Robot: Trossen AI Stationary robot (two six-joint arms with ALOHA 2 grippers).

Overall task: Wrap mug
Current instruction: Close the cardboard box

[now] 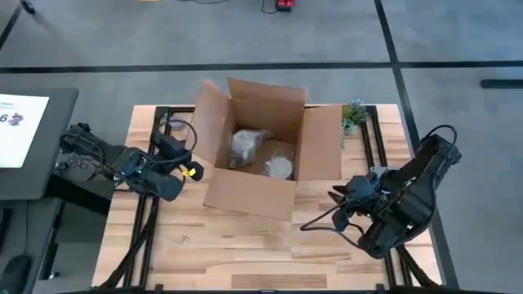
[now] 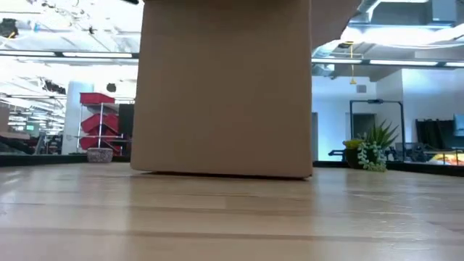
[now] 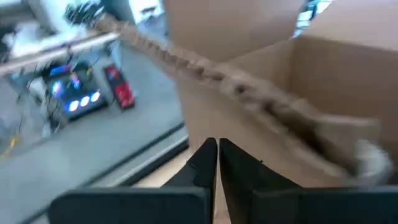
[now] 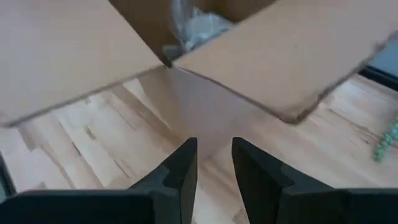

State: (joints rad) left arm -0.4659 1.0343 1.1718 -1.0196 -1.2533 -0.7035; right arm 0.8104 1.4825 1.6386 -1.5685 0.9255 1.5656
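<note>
An open cardboard box (image 1: 249, 192) stands in the middle of the wooden table, its flaps spread outward. Inside lie two pale bundles in clear wrapping, one (image 1: 248, 144) at the far left and one (image 1: 279, 167) beside it. A bare mug shows at the far left of the table. My left gripper (image 1: 194, 172) is shut, close to the box's left side just below the left flap (image 3: 205, 62); I cannot tell whether it touches. My right gripper (image 1: 335, 196) is open by the box's near right corner (image 4: 186, 93), with nothing between its fingers (image 4: 180, 162).
A small green plant (image 1: 353, 116) stands at the far right of the table, behind the box's right flap. A white screen (image 1: 20, 122) lies on a dark stand left of the table. Bare wood (image 1: 245, 253) stretches along the near edge.
</note>
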